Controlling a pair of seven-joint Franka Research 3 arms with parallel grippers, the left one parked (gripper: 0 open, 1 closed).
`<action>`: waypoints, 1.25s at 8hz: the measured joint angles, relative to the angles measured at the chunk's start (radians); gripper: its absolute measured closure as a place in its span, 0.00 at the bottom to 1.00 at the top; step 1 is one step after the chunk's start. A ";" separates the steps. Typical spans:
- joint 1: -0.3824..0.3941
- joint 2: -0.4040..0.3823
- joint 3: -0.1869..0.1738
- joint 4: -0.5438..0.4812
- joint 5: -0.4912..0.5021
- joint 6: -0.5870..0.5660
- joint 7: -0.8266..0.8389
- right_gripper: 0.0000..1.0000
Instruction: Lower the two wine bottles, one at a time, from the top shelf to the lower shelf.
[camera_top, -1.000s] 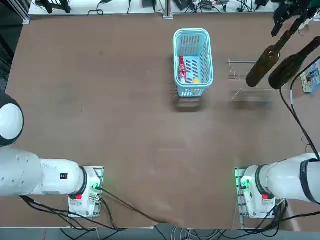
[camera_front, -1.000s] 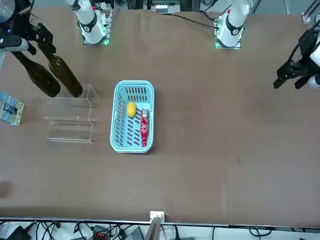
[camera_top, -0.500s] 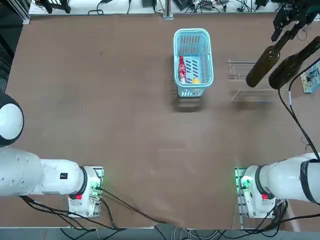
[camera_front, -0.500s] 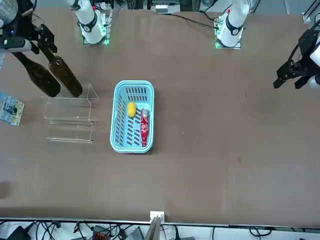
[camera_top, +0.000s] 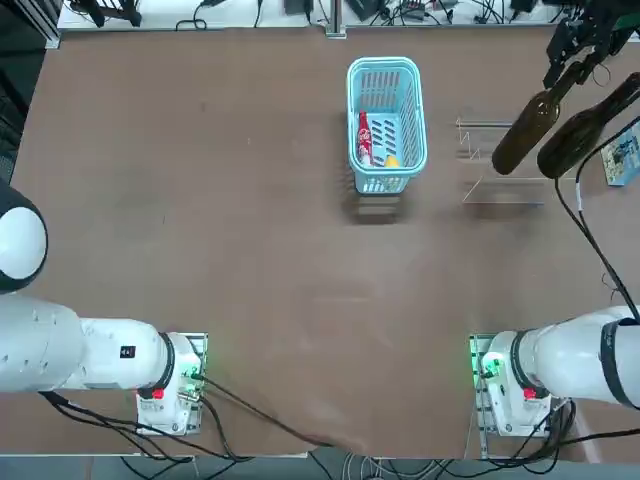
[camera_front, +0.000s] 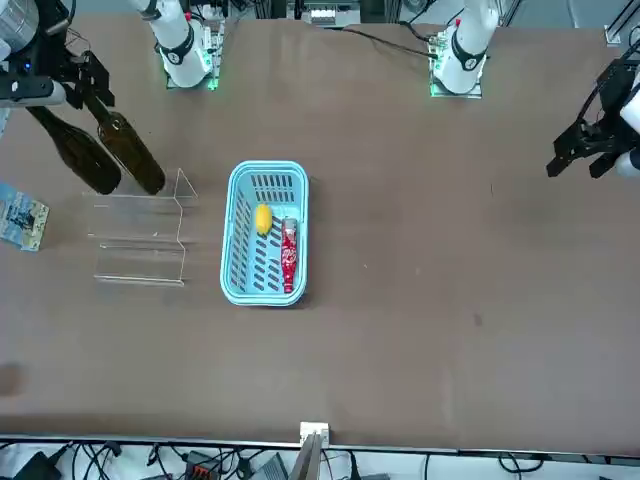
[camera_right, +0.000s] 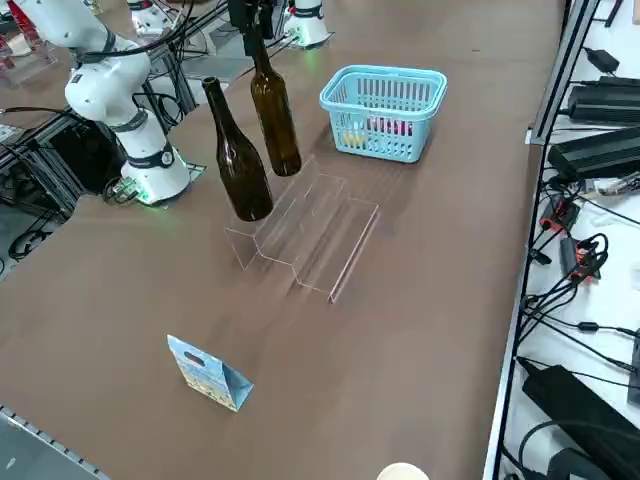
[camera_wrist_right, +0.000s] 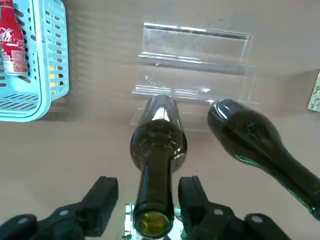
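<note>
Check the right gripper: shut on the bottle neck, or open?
Open. In the wrist view the right gripper has a finger on each side of the lighter bottle's neck, with visible gaps.

Overhead and front views face oppositely; side view looks diagonally; wrist view sits close above both bottles (camera_wrist_right: 159, 145).

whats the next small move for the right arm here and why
Probably close the jaws on the neck of the lighter wine bottle: the right gripper straddles it with gaps on both sides, and both bottles still stand on the top shelf.
</note>
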 joint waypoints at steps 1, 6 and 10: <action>0.000 -0.001 0.000 -0.004 0.000 0.000 0.000 0.30; 0.000 -0.003 -0.009 -0.011 0.000 -0.008 -0.001 0.39; 0.000 -0.004 -0.011 -0.012 -0.003 -0.012 -0.002 0.61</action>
